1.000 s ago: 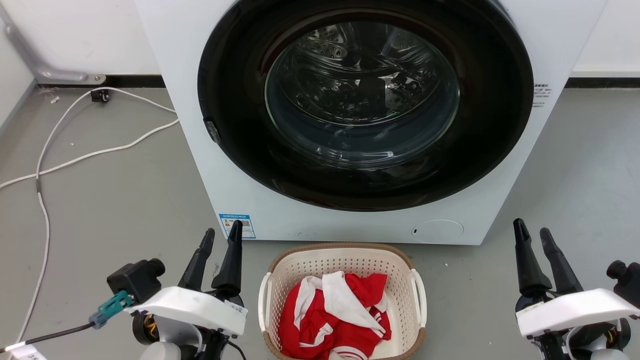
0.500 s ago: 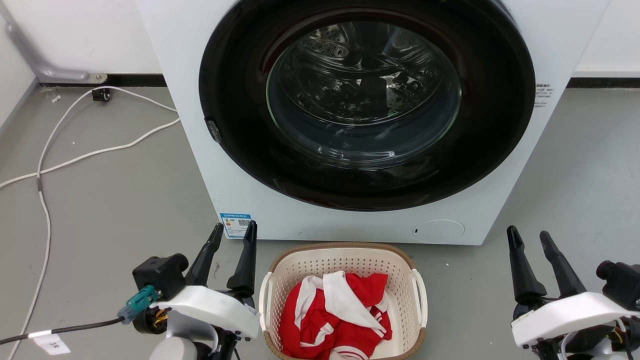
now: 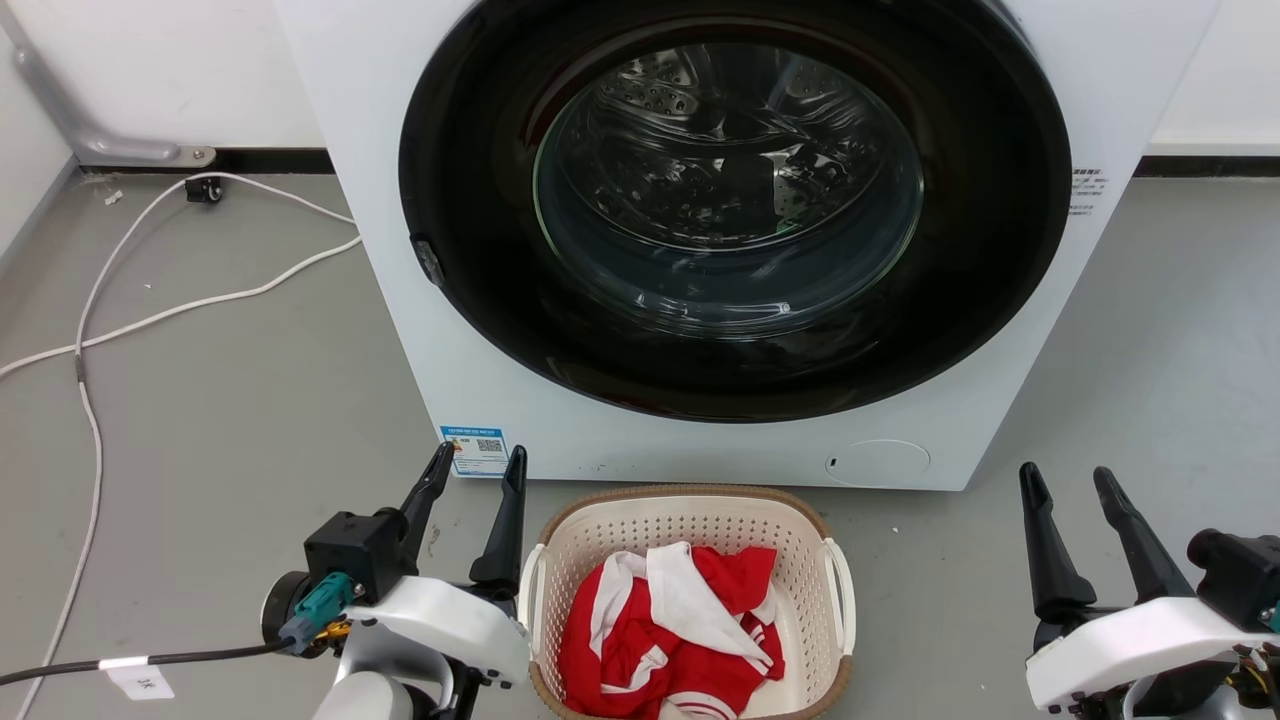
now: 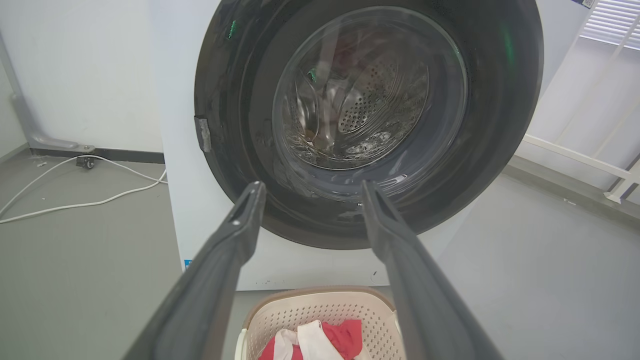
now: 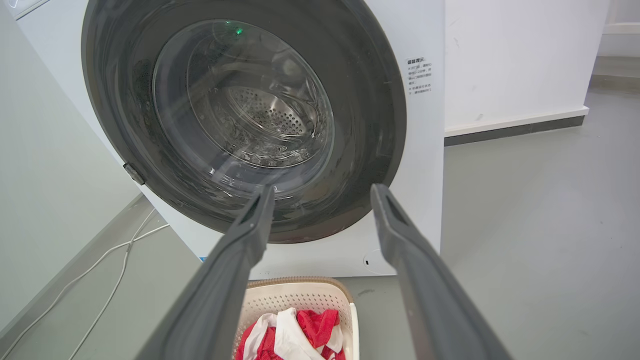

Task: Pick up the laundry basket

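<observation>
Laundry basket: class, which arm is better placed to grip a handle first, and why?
Left. The left gripper, open, sits right beside a loop handle of the laundry basket; the right gripper, also open, stands well clear of it.

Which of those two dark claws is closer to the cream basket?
The left gripper: its fingers rise right beside the cream-white perforated plastic laundry basket, while the right gripper stands well off.
</observation>
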{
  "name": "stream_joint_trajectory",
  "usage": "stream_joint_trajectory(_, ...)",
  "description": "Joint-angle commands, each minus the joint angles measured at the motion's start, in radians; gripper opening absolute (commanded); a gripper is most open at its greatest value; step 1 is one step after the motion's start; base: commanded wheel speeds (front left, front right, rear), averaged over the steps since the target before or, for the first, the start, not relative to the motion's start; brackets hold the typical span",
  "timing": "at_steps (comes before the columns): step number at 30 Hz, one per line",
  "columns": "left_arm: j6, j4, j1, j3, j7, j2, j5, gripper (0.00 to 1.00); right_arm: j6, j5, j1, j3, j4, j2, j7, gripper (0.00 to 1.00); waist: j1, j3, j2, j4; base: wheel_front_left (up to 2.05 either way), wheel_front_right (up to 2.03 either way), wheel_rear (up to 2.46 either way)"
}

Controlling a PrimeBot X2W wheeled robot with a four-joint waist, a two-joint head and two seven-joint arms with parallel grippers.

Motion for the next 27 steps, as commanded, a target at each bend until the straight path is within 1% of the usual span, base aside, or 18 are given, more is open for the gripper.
stream_joint_trajectory(1,0.006,-0.003,-0.024,-0.007,-0.010,0.008,0.027,1.00,0.002,-0.029,0.008,-0.001,-0.016,0.000,0.000,1.00,0.0000,0.000,0.0000,0.000,0.00,0.00,0.00)
stream_joint_trajectory(12,0.022,0.012,-0.029,-0.029,-0.033,0.011,0.115,1.00,0.002,-0.112,0.026,-0.007,-0.033,0.001,0.001,1.00,0.0000,-0.001,0.0000,0.006,0.00,0.00,0.00)
stream_joint_trajectory(27,0.008,0.025,-0.025,-0.032,-0.061,0.001,0.192,1.00,0.002,-0.194,0.047,-0.015,-0.045,0.001,-0.005,1.00,0.0000,-0.002,0.0000,0.009,0.00,0.00,0.00)
